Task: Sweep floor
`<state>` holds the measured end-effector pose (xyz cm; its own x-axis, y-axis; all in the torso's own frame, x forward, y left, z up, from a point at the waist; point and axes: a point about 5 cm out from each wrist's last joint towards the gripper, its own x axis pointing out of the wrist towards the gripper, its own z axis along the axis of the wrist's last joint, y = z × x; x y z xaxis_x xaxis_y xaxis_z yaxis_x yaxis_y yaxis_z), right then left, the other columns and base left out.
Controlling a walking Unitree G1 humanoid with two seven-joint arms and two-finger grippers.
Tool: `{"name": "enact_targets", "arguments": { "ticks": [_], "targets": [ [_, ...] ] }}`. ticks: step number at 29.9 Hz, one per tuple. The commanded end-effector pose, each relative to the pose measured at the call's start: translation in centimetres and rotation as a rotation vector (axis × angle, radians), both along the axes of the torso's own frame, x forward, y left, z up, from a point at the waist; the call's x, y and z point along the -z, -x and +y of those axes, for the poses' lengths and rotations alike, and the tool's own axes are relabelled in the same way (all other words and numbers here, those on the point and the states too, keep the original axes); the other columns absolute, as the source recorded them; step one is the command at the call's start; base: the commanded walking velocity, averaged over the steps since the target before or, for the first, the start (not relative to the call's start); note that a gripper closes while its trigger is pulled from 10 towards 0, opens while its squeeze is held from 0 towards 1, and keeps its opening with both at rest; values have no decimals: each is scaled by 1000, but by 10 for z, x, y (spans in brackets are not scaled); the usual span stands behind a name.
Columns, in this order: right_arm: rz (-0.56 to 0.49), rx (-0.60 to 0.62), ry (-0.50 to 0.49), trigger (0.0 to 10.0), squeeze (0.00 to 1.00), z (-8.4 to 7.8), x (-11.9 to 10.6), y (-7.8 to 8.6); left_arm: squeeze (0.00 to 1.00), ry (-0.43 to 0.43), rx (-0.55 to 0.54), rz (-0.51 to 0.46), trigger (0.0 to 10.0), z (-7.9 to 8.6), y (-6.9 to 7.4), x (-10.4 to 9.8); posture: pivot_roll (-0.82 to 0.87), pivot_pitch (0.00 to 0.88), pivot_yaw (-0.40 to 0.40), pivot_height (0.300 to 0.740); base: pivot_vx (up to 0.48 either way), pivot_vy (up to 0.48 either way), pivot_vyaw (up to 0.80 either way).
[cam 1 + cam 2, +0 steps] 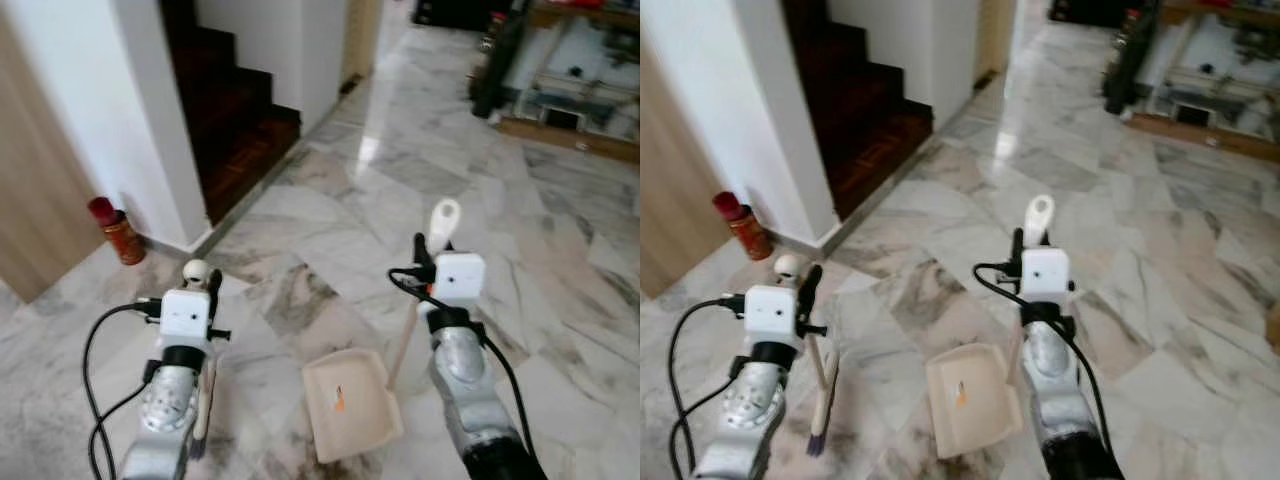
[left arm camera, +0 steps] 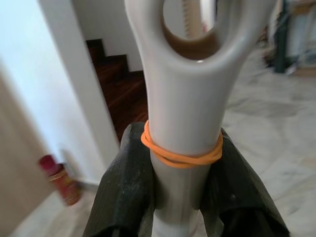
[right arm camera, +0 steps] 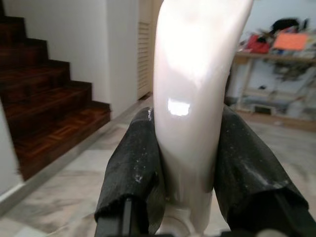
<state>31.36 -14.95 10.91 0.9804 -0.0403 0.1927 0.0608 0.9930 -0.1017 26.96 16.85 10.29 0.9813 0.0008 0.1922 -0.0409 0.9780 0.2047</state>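
left gripper (image 2: 180,197) clamps brush handle (image 2: 185,98); right gripper (image 3: 190,187) clamps dustpan (image 1: 350,405)

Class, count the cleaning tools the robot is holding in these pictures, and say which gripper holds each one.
2. The brush is in the left gripper; the dustpan, resting on the floor, is held by its handle in the right gripper.

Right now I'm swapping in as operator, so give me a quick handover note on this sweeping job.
Left gripper: shut on the broom handle, bristles at the marble floor beside the left arm.
Right gripper: shut on the dustpan handle, the dustpan resting on the floor between the arms.
Done: both tools in hand.
Left: no debris visible in the pan; sweeping apparently not yet done.
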Motion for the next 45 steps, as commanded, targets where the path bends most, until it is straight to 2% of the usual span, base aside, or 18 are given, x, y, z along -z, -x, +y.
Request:
{"name": "enact_targets", "arguments": {
  "ticks": [1,14,22,26,27,29,31,37,45],
  "targets": [
    [-57,-19,2,10000,0,6,-13,-3,0,-11,-1,-54,10000,3,-1,-10,72,0,-6,740,0,0,-800],
    [-57,-13,0,10000,0,6,-13,-2,0,11,3,-61,10000,3,-1,-11,69,0,-8,740,0,0,-800],
    [-67,-10,6,10000,0,2,-13,-1,0,128,-59,-34,10000,12,-2,-7,69,0,-14,740,0,0,0],
    [-53,33,4,10000,0,-7,-8,4,0,125,-74,-28,10000,22,1,-6,73,0,-15,740,0,0,0],
    [-41,55,8,10000,0,-15,-3,8,0,120,-86,-17,10000,29,4,-3,75,0,-15,740,0,0,0],
    [-36,62,10,10000,0,-17,-2,9,0,118,-87,-13,10000,31,4,-2,75,0,-15,740,0,0,0],
    [-30,95,17,10000,0,-29,1,13,0,110,-73,-2,10000,33,6,-1,72,0,-11,740,0,0,0],
    [-25,160,18,10000,0,-47,3,22,0,109,-63,11,10000,34,7,1,65,0,-6,740,0,0,0],
    [-12,172,0,10000,0,-46,11,30,0,110,-47,25,10000,33,4,3,57,0,8,740,0,0,0]
  ]
}}
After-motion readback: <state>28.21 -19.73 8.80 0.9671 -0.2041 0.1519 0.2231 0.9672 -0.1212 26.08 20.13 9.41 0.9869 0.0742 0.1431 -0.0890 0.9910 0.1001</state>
